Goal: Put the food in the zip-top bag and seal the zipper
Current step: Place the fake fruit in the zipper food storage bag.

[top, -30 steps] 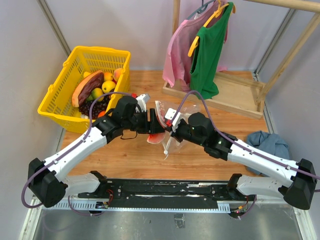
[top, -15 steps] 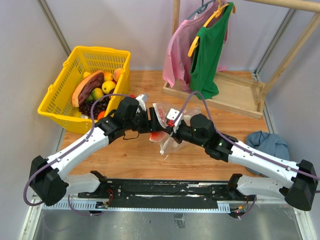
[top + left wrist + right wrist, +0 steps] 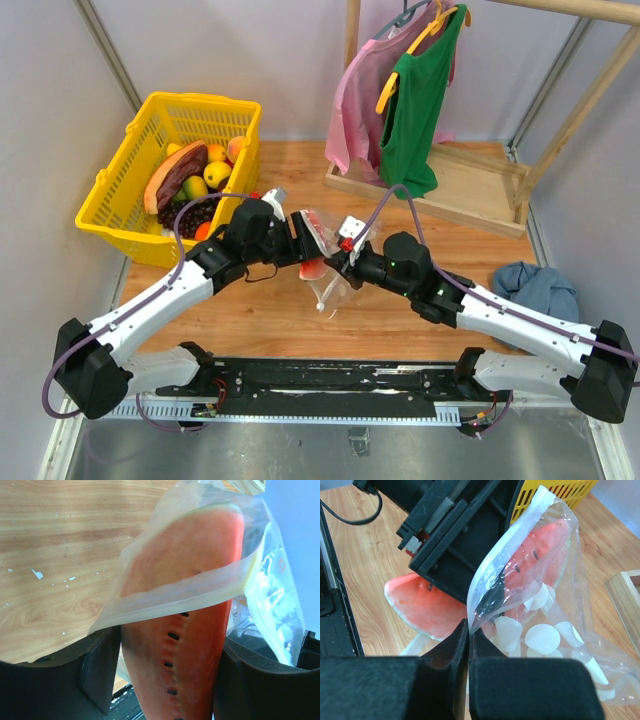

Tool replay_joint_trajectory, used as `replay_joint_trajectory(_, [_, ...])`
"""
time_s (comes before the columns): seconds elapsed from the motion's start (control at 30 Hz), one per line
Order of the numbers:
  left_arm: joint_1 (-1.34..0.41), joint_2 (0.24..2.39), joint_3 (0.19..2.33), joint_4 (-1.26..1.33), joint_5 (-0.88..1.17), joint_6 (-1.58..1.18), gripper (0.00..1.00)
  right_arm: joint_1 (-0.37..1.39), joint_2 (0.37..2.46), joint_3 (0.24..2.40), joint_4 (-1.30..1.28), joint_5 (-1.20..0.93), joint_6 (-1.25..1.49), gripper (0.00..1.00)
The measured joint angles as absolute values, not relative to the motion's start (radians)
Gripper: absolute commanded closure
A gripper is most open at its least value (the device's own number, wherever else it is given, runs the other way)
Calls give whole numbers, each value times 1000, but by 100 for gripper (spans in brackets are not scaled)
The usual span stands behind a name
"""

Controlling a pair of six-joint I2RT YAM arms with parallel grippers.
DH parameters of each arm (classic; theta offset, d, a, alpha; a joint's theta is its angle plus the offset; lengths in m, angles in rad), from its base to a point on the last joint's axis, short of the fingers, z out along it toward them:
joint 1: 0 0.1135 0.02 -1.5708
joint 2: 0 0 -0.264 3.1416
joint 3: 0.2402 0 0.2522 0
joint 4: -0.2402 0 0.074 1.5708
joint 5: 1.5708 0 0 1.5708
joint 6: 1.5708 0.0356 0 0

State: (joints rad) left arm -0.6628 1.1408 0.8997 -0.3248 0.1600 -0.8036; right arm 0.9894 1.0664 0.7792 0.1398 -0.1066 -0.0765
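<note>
My left gripper (image 3: 303, 240) grips the red watermelon slice (image 3: 185, 630) and holds its far end inside the mouth of the clear zip-top bag (image 3: 545, 630) with white oval spots. The slice also shows in the right wrist view (image 3: 425, 610) and in the top view (image 3: 312, 268). My right gripper (image 3: 468, 635) is shut on the bag's rim by the whitish zipper strip (image 3: 495, 565) and holds the bag up above the table. The bag (image 3: 330, 285) hangs between both grippers in the top view. The right gripper (image 3: 345, 258) sits just right of the left one.
A yellow mesh basket (image 3: 150, 130) at the back left holds more toy fruit (image 3: 195, 180). A wooden rack base (image 3: 470, 190) with hanging pink and green clothes (image 3: 415, 100) stands at the back right. A blue cloth (image 3: 535, 285) lies at the right.
Both grippers have shifted slightly with the bag. The watermelon slice has gone further into the bag's mouth, and the bag still hangs between them.
</note>
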Motion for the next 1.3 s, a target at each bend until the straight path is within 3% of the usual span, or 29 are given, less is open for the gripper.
replay_joint_trajectory(0.5, [-665,1147,854,-286,96,-858,12,989,1066,773,190,-62,19,99])
replay_joint_trajectory(1.3, [-670,1009,983,-541,-9,-782,14,976,1066,773,134,186,162,99])
